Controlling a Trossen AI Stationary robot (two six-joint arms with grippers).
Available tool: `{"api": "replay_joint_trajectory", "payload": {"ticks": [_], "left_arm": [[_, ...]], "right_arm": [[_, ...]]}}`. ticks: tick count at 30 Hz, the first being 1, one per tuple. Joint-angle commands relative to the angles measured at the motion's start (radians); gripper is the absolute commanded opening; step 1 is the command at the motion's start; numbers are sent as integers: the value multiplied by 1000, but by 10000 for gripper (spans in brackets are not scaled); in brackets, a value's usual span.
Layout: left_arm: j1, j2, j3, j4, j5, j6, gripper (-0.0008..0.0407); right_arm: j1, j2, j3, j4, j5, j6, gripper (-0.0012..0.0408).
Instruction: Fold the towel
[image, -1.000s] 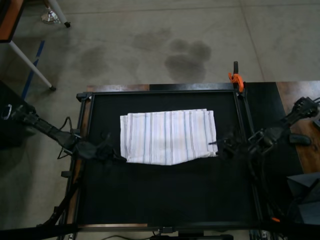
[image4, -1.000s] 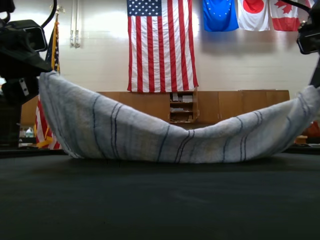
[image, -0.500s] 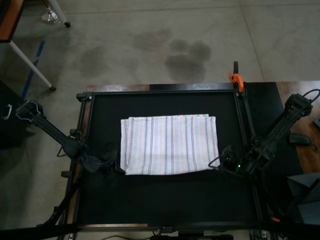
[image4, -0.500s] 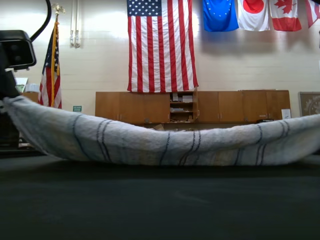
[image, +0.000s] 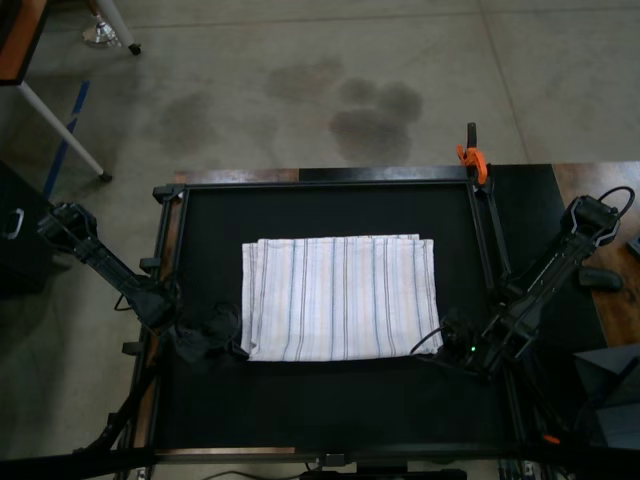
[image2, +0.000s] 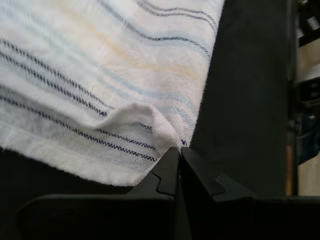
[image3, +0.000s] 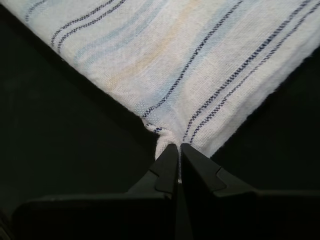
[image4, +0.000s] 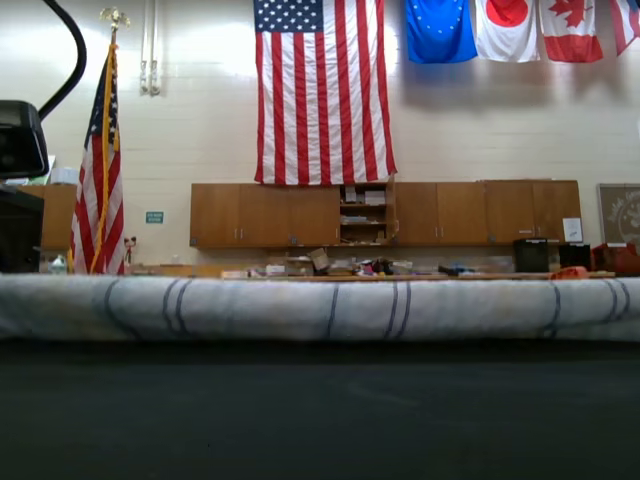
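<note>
The towel (image: 340, 298), white with thin grey-blue and brownish stripes, lies folded and flat on the black mat (image: 330, 410). In the exterior view the towel (image4: 320, 308) is a low band across the whole width. My left gripper (image: 238, 350) is at its near corner on the top view's left. The left wrist view shows that gripper (image2: 179, 149) shut on a pinched-up bit of the towel (image2: 100, 65) corner. My right gripper (image: 438, 353) is at the near corner on the top view's right. The right wrist view shows it (image3: 178, 146) shut on the towel (image3: 175, 55) corner tip.
A black frame (image: 480, 260) borders the mat, with an orange clamp (image: 470, 157) at its far right corner in the top view. A brown tabletop (image: 590, 190) lies beyond the frame on that side. Bare mat runs between the towel and the front edge.
Both grippers moved toward the table's front edge and lower, drawing the towel's near edge with them. The raised, sagging towel has come down to lie flat.
</note>
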Motion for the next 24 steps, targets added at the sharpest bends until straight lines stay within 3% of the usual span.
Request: {"api": "replay_joint_trajectory", "payload": {"ticks": [1, 10, 17, 24], "left_arm": [[0, 20, 1, 26, 16, -5, 0], [0, 53, 1, 57, 52, -23, 0], [0, 51, 1, 58, 131, -32, 0], [0, 51, 1, 79, 166, -30, 16]], "right_arm": [[0, 10, 0, 23, -19, -2, 1], [14, 12, 0, 34, -91, 0, 5], [26, 19, 0, 34, -138, 24, 23], [26, 14, 0, -5, -147, 47, 95]]}}
